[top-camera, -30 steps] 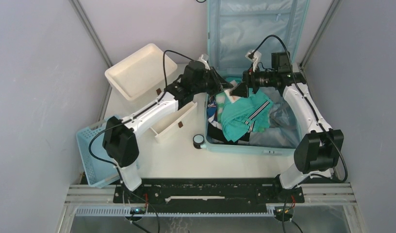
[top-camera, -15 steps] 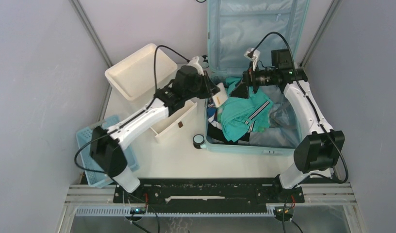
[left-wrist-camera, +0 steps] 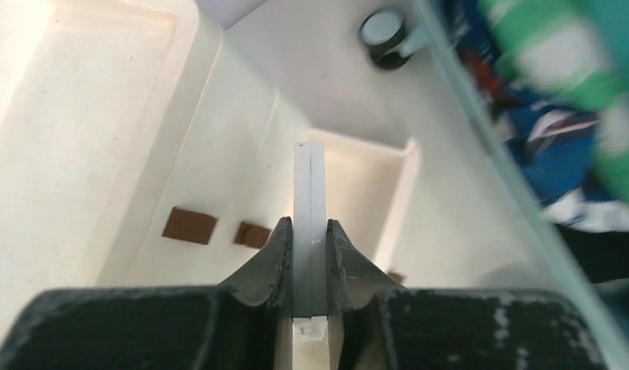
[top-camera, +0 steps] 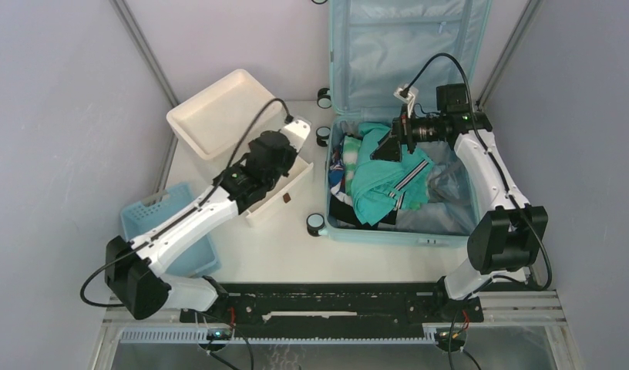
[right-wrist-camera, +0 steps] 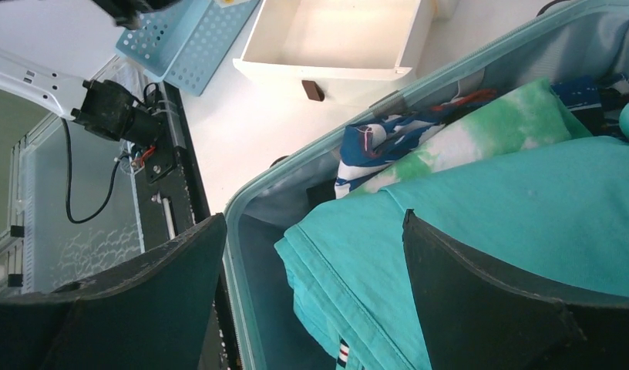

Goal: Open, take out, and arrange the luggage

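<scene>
Top external: luggage (top-camera: 396, 236) open, long axis near-far, lid (top-camera: 404, 46) far.

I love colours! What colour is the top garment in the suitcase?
Teal folded fabric garment; right wrist view shows it best.

No legible text or markings
</scene>
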Available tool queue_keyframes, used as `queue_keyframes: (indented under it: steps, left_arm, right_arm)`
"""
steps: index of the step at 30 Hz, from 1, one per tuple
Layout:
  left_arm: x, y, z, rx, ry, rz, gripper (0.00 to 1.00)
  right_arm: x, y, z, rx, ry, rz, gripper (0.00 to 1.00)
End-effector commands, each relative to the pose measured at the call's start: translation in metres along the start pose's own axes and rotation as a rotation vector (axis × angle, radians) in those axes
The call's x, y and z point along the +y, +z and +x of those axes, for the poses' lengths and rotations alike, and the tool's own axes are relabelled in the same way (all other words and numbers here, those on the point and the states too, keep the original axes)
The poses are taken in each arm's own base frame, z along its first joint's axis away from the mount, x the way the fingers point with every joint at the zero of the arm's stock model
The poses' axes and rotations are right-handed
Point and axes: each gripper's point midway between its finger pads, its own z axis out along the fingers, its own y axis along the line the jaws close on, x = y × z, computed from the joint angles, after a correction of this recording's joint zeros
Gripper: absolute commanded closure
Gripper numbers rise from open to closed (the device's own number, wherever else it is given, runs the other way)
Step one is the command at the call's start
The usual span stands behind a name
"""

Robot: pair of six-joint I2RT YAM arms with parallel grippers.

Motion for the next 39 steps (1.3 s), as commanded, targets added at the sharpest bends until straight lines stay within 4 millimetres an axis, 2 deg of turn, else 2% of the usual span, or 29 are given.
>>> queue_keyframes:
  steps: [1,9,15,25,29,33,36,39]
  left_arm:
    - [0.026,0.016,0.041,0.157,0.370,-0.129,1.00]
    - [0.015,0.052,0.085,0.318,0.494,-0.130,0.99]
    - [0.011,0.068,0.116,0.408,0.531,-0.127,0.95]
    - [0.024,0.081,0.158,0.517,0.527,-0.155,0.72]
    - [0.025,0.085,0.167,0.542,0.509,-0.164,0.59]
    - [0.024,0.086,0.169,0.565,0.478,-0.160,0.53]
    - [0.017,0.083,0.158,0.544,0.412,-0.127,0.51]
    - [0.009,0.077,0.138,0.502,0.304,-0.088,0.50]
  right_arm:
    - [0.002,0.001,-0.004,-0.012,-0.040,-0.015,0.08]
    - [-0.003,0.001,0.003,-0.005,-0.034,0.004,0.08]
    - [-0.005,0.000,0.004,-0.005,-0.027,0.010,0.08]
    - [-0.007,0.000,0.007,-0.003,-0.020,0.010,0.08]
    - [-0.008,0.000,0.007,-0.004,-0.020,0.012,0.08]
    - [-0.008,-0.002,0.007,-0.006,-0.021,0.017,0.08]
    - [-0.009,-0.002,0.007,-0.006,-0.018,0.018,0.08]
    - [-0.008,-0.002,0.007,-0.007,-0.019,0.016,0.08]
